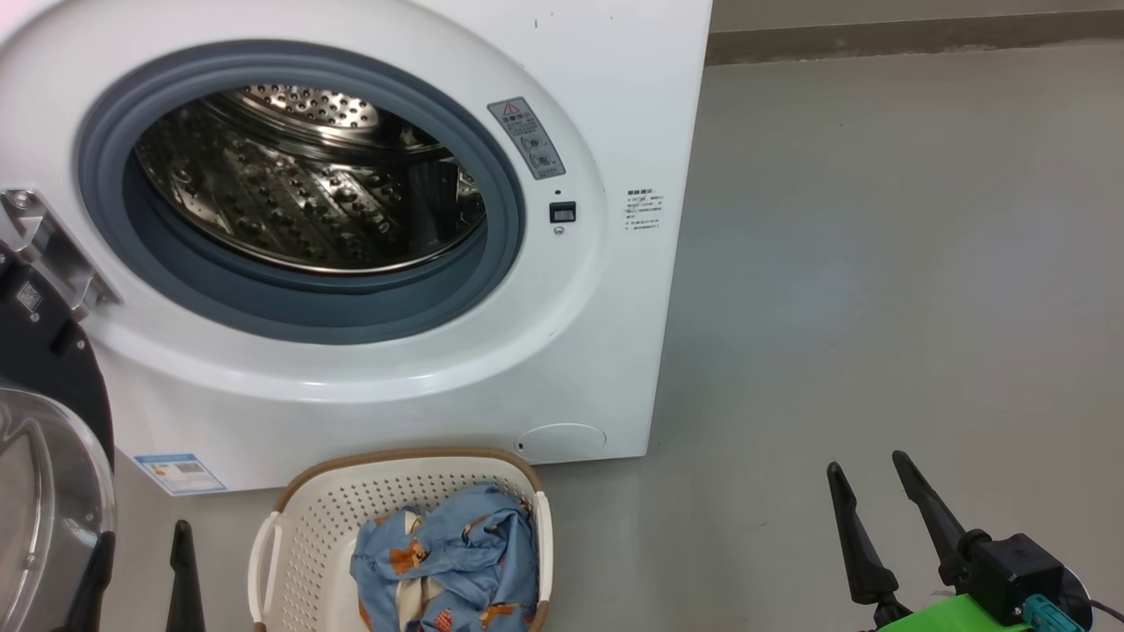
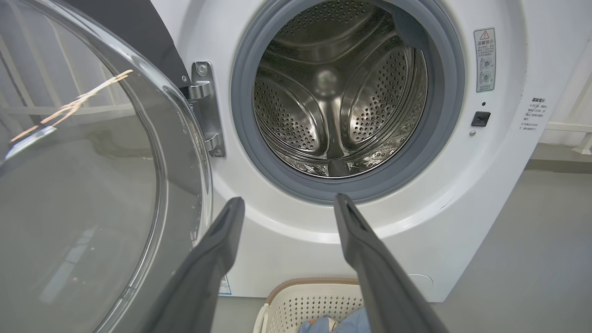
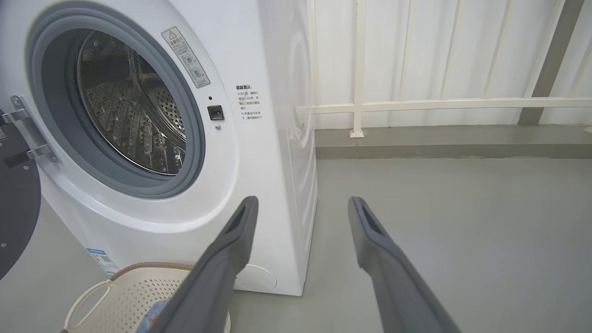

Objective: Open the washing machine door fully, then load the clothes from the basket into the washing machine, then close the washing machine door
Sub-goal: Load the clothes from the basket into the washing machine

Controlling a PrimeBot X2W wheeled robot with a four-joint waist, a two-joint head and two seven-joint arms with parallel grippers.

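Note:
The white washing machine (image 1: pixel 606 96) stands with its steel drum (image 1: pixel 299 184) bare inside the grey-blue ring. Its door (image 1: pixel 44 491) is swung out to the left, black rim and clear glass bowl (image 2: pixel 78 194) showing. On the floor in front sits the cream basket (image 1: pixel 307 527) holding the light blue printed clothes (image 1: pixel 457 562). My left gripper (image 1: pixel 140 544) is open at the lower left, between door and basket, empty. My right gripper (image 1: pixel 869 470) is open over the floor at the lower right, empty. In the left wrist view my left gripper (image 2: pixel 286 203) points at the drum.
Grey floor (image 1: pixel 878 307) stretches to the right of the machine. A white panelled wall with a rail (image 3: pixel 439 104) stands behind. The door hinge (image 1: pixel 48 246) juts at the machine's left side.

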